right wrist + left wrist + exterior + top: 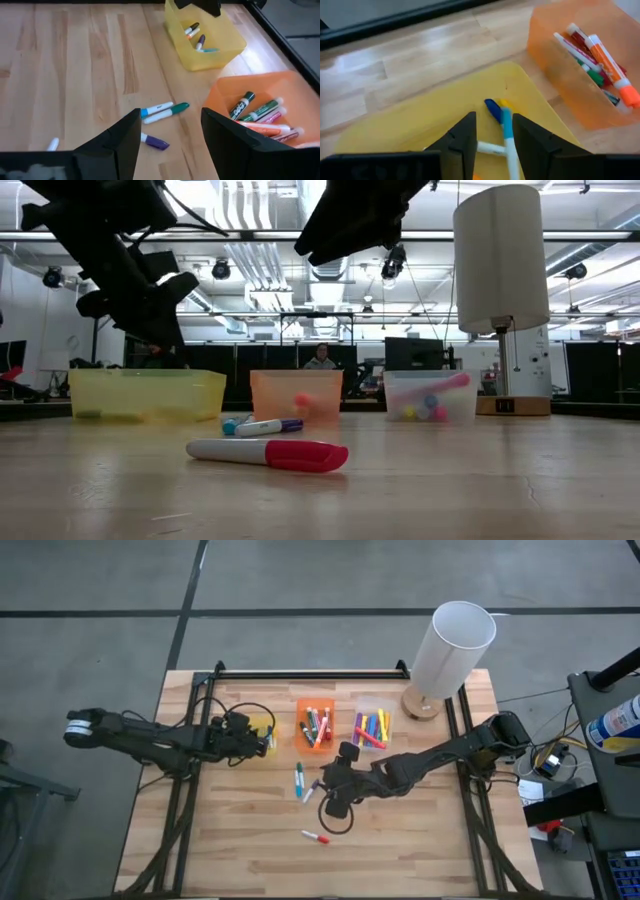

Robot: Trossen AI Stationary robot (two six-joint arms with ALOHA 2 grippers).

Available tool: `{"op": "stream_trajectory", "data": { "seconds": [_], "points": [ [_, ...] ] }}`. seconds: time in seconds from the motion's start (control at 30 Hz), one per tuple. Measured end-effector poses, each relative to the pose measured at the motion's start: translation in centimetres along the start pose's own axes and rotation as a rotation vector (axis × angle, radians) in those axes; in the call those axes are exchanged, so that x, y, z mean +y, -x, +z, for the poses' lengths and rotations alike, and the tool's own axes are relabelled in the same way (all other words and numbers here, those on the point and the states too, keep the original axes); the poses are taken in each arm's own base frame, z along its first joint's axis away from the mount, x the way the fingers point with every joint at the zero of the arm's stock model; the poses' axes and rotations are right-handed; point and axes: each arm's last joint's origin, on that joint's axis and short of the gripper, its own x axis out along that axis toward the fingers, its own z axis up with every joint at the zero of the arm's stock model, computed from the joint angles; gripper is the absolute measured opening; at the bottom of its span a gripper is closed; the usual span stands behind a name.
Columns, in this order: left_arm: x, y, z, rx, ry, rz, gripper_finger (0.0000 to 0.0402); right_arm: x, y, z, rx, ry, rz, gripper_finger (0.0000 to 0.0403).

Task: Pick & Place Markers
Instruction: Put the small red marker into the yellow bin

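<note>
Loose markers lie flat on the wooden table: a green-capped and a blue-capped one side by side, a purple one, and a red-capped white one nearer the near edge. My right gripper hovers open above the loose group, touching nothing. My left gripper is open over the yellow bin. A light-blue marker and others lie on the bin's floor below its fingers. More markers fill the orange bin and the clear bin.
Three bins stand in a row across the table's middle: yellow, orange, clear. A tall white lamp stands at the far right corner. A black rail runs along the far edge. Bare wood lies toward the near edge.
</note>
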Motion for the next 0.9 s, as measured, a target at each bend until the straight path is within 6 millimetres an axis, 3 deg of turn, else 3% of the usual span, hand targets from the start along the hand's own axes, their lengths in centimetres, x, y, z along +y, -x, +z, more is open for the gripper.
{"op": "stream_trajectory", "data": {
  "seconds": [0.23,0.53,0.9],
  "points": [
    [-1.3,0.9,1.7,-0.115,-0.045,-0.05,0.0123,0.4,-0.4,-0.9,0.066,-0.133,0.115,0.0201],
    [-3.8,2.6,1.9,-0.214,-0.166,-0.266,0.0123,3.9,-3.0,-3.0,0.142,-0.131,0.374,0.0201],
    [-5.5,5.3,1.9,-0.312,-0.206,-0.459,0.0123,7.2,-5.9,-6.9,0.255,-0.181,0.368,0.0201]
  ]
}}
